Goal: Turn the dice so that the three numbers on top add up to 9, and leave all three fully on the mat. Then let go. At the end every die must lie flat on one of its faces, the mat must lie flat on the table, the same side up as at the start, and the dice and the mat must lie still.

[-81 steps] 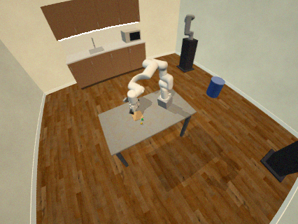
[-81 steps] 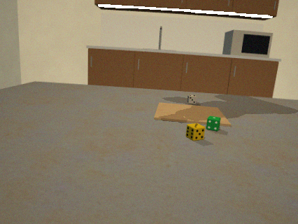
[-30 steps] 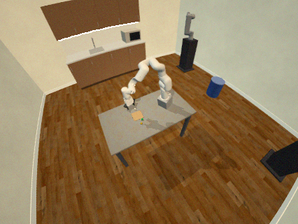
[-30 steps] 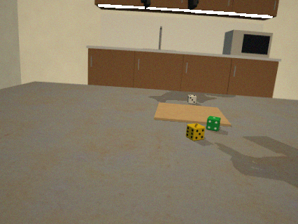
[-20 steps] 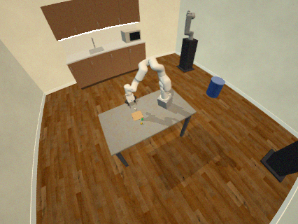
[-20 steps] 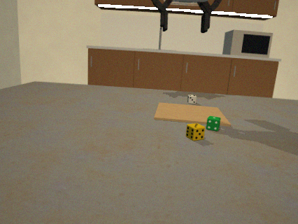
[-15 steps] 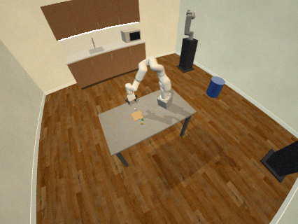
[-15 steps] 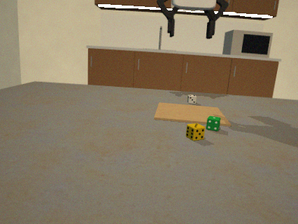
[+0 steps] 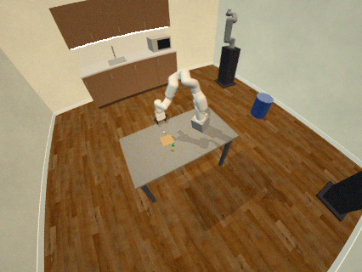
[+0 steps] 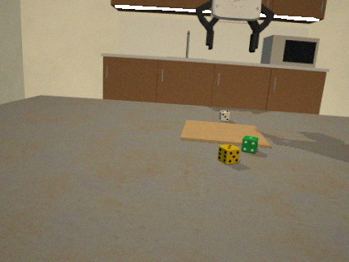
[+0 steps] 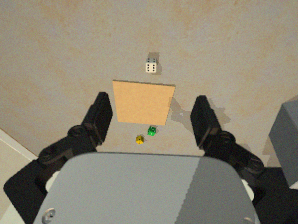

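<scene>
A tan mat (image 9: 166, 139) (image 10: 213, 132) (image 11: 142, 101) lies flat on the grey table (image 9: 144, 161) (image 10: 102, 172) (image 11: 60, 60). No die is on it. A white die (image 9: 175, 132) (image 10: 224, 115) (image 11: 151, 66) sits on the table just beyond the mat's far edge. A green die (image 9: 172, 144) (image 10: 250, 144) (image 11: 152, 131) sits at the mat's near edge, off it. A yellow die (image 9: 172, 150) (image 10: 228, 154) (image 11: 140, 140) sits a little nearer, on the bare table. My gripper (image 9: 161, 121) (image 10: 231, 42) (image 11: 151, 104) is open and empty, high above the table behind the mat.
The arm's base block (image 9: 200, 123) (image 11: 286, 132) stands on the table to the right of the mat. Kitchen cabinets with a microwave (image 10: 296, 50) are at the back wall. A blue bin (image 9: 261, 105) stands on the floor.
</scene>
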`<state>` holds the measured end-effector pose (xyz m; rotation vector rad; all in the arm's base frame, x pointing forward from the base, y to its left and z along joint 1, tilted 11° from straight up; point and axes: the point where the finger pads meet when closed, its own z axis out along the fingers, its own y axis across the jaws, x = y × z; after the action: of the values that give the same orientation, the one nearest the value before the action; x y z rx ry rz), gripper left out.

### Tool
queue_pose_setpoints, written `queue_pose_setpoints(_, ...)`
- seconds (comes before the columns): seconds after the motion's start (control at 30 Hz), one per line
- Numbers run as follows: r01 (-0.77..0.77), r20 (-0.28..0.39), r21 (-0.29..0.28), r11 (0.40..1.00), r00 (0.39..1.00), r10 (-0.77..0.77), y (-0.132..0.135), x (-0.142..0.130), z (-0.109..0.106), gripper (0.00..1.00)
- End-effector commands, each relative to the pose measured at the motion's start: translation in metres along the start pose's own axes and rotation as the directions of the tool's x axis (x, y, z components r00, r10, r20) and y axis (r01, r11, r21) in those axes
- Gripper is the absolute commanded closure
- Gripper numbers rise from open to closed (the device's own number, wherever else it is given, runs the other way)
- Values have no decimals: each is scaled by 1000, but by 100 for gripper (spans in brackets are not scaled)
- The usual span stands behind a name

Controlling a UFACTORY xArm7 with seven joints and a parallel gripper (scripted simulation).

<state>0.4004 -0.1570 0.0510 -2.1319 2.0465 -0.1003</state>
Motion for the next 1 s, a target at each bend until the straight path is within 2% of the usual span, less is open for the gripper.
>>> queue_pose_setpoints(0.0, -3, -2, 5, 1000, 1000, 3, 0, 2, -1, 0)
queue_pose_setpoints(0.63, -3, -2, 4, 1000, 1000, 3, 0, 2, 3, 0)
queue_pose_setpoints(0.77, -3, -2, 4, 1000, 1000, 3, -1, 3, 19, 0)
queue_pose_setpoints(0.97, -3, -2, 4, 1000, 1000, 3, -1, 4, 65, 0)
